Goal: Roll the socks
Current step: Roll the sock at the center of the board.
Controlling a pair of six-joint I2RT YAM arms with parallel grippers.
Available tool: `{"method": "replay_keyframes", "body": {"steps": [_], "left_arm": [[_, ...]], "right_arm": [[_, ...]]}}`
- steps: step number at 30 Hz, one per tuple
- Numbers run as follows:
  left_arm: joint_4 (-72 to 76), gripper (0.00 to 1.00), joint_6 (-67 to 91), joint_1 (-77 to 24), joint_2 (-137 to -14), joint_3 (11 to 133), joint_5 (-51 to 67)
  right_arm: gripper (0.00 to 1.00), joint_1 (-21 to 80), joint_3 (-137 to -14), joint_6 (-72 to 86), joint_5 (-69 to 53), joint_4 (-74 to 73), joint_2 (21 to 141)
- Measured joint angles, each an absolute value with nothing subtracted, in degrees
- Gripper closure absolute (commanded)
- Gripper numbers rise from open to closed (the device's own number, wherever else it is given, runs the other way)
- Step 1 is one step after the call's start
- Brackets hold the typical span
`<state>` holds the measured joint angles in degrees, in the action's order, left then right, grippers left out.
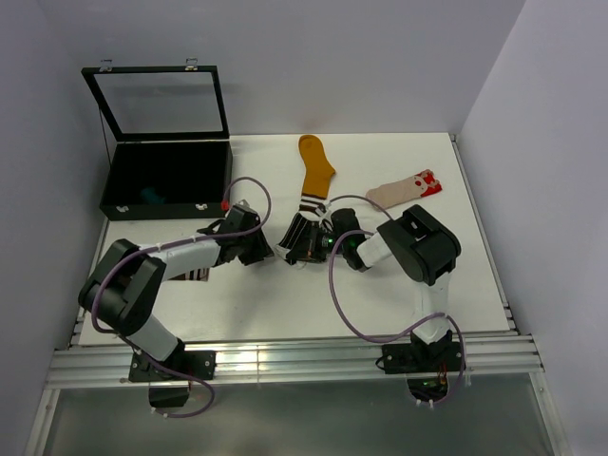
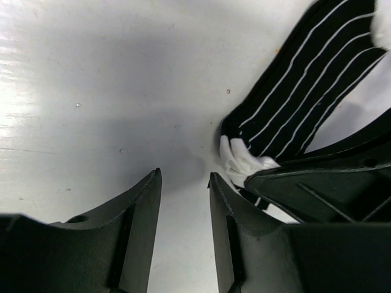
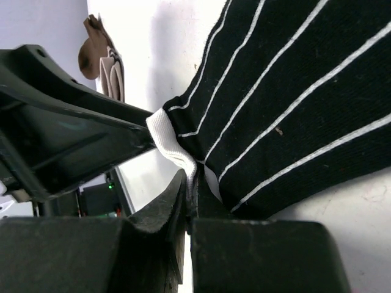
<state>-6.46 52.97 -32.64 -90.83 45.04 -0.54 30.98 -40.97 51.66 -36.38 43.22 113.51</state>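
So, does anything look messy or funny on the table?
Yes. The black-and-white striped sock is bunched up, its white edge pinched in the right gripper. Another sock's striped cuff peeks from under the left arm.

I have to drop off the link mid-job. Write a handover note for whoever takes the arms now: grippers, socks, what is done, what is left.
Left gripper: open, empty, low over the table beside the striped sock's white end.
Right gripper: shut, pinching the white edge of the striped sock.
Mustard sock and beige sock lie flat and unrolled farther back. Brown sock lies partly hidden under the left arm.
Something teal sits in the black case; too small to tell if it is rolled.
Done: striped sock gripped, not yet rolled.
Left: roll it, then probably the other three.
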Motion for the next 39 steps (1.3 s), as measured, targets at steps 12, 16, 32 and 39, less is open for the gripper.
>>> {"method": "replay_keyframes", "body": {"steps": [12,16,32,39], "left_arm": [[-6.4,0.61,52.0,-32.7,-95.7,49.0,1.8],[-6.3,0.61,52.1,-32.7,-96.6,50.0,1.7],[-10.2,0.62,53.3,-32.9,-100.7,55.8,-0.7],[-12.1,0.62,53.4,-33.0,-102.4,58.5,-1.6]], "right_arm": [[1.0,30.6,-41.7,52.9,-37.5,43.1,114.3],[1.0,30.6,-42.0,52.7,-37.4,42.5,114.3],[0.8,31.0,-44.3,48.0,-34.4,35.6,112.2],[0.65,34.8,-47.0,39.2,-24.6,22.5,105.8]]}}
